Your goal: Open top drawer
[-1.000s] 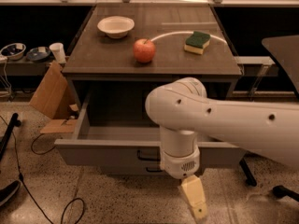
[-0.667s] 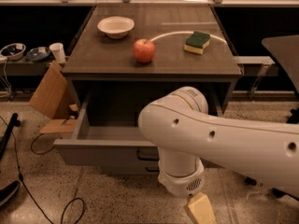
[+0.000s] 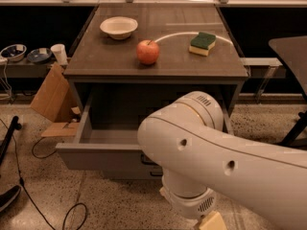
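Observation:
The top drawer point(image 3: 98, 158) of the grey cabinet stands pulled out towards me, its inside showing under the tabletop. Part of its dark handle point(image 3: 145, 160) shows on the front, just left of my arm. My large white arm point(image 3: 216, 162) crosses in front and hides the drawer's right half and whatever lies below it. My gripper point(image 3: 212, 222) is at the bottom edge of the view, below and in front of the drawer front, apart from it; only a tan tip shows.
On the cabinet top are a white bowl point(image 3: 118, 27), a red apple point(image 3: 147, 51) and a green-and-yellow sponge point(image 3: 202, 43). Cardboard point(image 3: 50, 97) leans at the cabinet's left. Cables point(image 3: 29, 195) lie on the floor at left. A dark table point(image 3: 290, 47) stands at right.
My arm has swung closer to the camera and now covers more of the drawer. The gripper now shows at the bottom edge of the view. The drawer stays open as before.

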`<action>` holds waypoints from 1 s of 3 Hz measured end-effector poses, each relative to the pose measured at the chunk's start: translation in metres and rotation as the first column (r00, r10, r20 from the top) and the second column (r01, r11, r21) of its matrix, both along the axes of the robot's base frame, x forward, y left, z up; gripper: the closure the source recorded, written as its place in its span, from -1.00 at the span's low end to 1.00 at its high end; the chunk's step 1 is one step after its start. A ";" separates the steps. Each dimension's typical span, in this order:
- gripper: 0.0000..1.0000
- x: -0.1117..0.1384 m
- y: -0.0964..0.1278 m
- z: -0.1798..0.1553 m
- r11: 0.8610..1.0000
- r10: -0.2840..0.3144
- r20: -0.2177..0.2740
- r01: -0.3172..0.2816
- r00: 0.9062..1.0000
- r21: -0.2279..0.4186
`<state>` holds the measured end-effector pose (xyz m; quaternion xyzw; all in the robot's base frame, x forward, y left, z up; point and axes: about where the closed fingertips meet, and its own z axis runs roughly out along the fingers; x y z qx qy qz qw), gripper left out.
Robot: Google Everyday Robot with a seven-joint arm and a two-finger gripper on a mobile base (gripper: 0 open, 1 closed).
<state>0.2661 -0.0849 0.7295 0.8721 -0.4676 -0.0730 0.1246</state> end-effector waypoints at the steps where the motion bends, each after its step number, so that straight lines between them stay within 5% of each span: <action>1: -1.00 0.022 0.007 0.011 0.999 -0.030 0.062 0.028 0.998 0.037; 2: -1.00 0.060 0.022 0.014 0.993 -0.082 0.124 0.071 0.989 0.091; 3: -1.00 0.112 0.038 0.013 0.975 -0.176 0.178 0.147 0.968 0.167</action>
